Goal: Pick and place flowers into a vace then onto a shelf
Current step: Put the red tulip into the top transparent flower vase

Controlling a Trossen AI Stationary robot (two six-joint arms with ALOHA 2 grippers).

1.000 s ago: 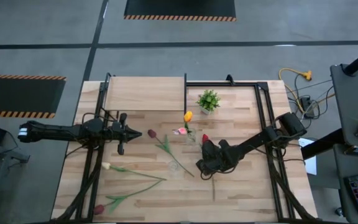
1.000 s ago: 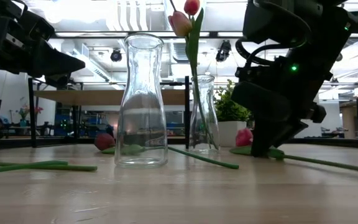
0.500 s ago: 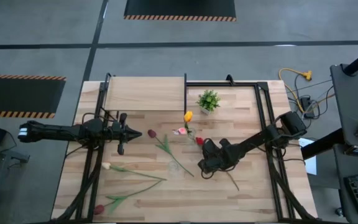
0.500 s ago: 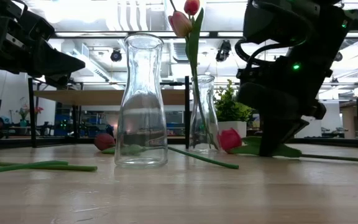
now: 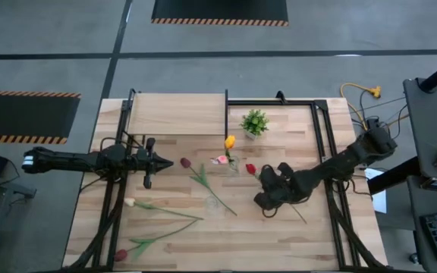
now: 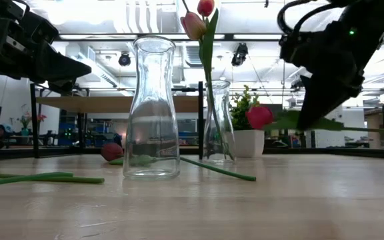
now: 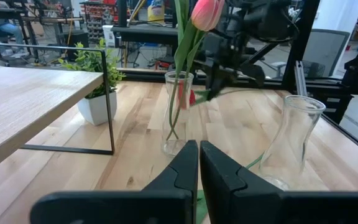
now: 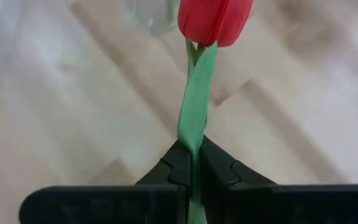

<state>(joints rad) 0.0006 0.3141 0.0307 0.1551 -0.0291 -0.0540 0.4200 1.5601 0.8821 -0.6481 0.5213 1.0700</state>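
On the left, the left end effector (image 5: 174, 162) is held pressed together and empty above the counter (image 5: 279, 235), just in front of the shelf (image 5: 177, 114), apparently parked clear of the work. Loose tulips (image 5: 161, 208) are left lying on the boards nearby, not yet collected. Near the middle, an empty vase (image 6: 151, 110) is seen, and behind it a second vase (image 6: 218, 123) already loaded with two stems. To the right, a red tulip (image 8: 215, 18) is pinched by its stem in the right end effector (image 5: 265, 199) and carried clear of the counter, head pointed toward the vases, presumably for insertion.
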